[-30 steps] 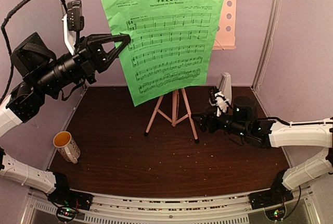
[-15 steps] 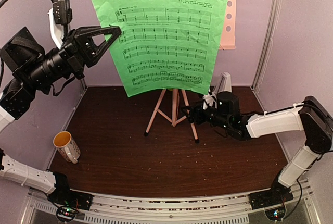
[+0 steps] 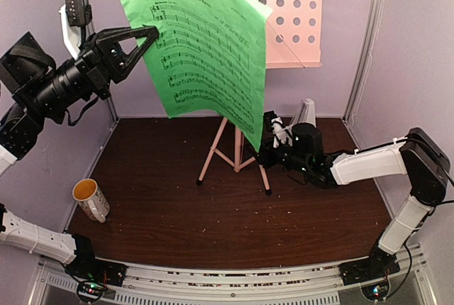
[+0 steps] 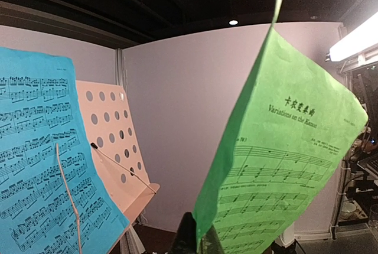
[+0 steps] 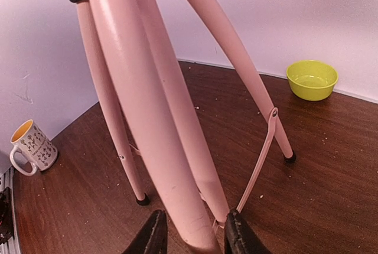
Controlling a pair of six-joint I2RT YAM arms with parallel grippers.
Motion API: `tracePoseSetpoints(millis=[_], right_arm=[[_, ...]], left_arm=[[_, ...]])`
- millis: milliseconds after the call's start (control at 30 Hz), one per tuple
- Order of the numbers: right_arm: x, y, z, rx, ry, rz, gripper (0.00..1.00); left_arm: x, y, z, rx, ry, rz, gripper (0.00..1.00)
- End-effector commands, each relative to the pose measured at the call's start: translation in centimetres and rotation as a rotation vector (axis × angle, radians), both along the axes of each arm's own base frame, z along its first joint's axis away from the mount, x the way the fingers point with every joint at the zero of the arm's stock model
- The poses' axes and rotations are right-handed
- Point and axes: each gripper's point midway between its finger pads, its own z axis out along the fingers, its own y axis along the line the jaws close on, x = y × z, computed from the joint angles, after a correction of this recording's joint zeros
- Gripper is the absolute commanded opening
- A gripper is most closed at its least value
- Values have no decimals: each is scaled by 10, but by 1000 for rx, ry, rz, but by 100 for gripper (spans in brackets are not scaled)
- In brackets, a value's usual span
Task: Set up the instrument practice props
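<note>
My left gripper (image 3: 145, 35) is shut on the left edge of the green music sheet (image 3: 206, 50) and holds it high, tilted, in front of the pink perforated music stand (image 3: 284, 14). In the left wrist view my left gripper (image 4: 198, 241) pinches the green sheet (image 4: 283, 147). The blue music sheet (image 4: 35, 165) rests on the stand (image 4: 112, 142). My right gripper (image 3: 269, 135) is low at the tripod. Its fingers (image 5: 155, 236) straddle one pink leg (image 5: 171, 159) with narrow gaps. The white metronome (image 3: 306, 113) stands behind my right arm.
A white orange-lined mug (image 3: 91, 198) stands at the table's left edge and shows in the right wrist view (image 5: 32, 145). A lime-green bowl (image 5: 312, 79) sits near the back wall. Purple walls close in the back and sides.
My left gripper has lifted the green sheet and swung it edge-on toward the stand, so the pink panel now shows. My right gripper has moved left onto the tripod leg.
</note>
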Motion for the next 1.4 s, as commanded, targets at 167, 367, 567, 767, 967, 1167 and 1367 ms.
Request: tracePoseSetpoints(millis=[167, 367, 567, 767, 967, 1167, 1367], right_arm=[[-15, 3, 13, 57, 3, 36, 25], [-27, 8, 9, 64, 22, 55, 19], [-33, 11, 13, 86, 40, 58, 19], [-35, 9, 19, 115, 60, 53, 18], [-45, 14, 21, 128, 67, 75, 18], [-50, -2, 29, 131, 54, 27, 46], [-61, -38, 71, 96, -19, -57, 56]], left_arm=[[-1, 13, 33, -76, -32, 14, 0], [6, 15, 43, -84, -4, 34, 0], [10, 15, 54, -92, 23, 37, 0], [19, 14, 68, -106, 59, 53, 0], [36, 15, 84, -143, 130, 88, 0], [69, 22, 89, -178, 276, 196, 0], [91, 32, 80, -203, 393, 286, 0]])
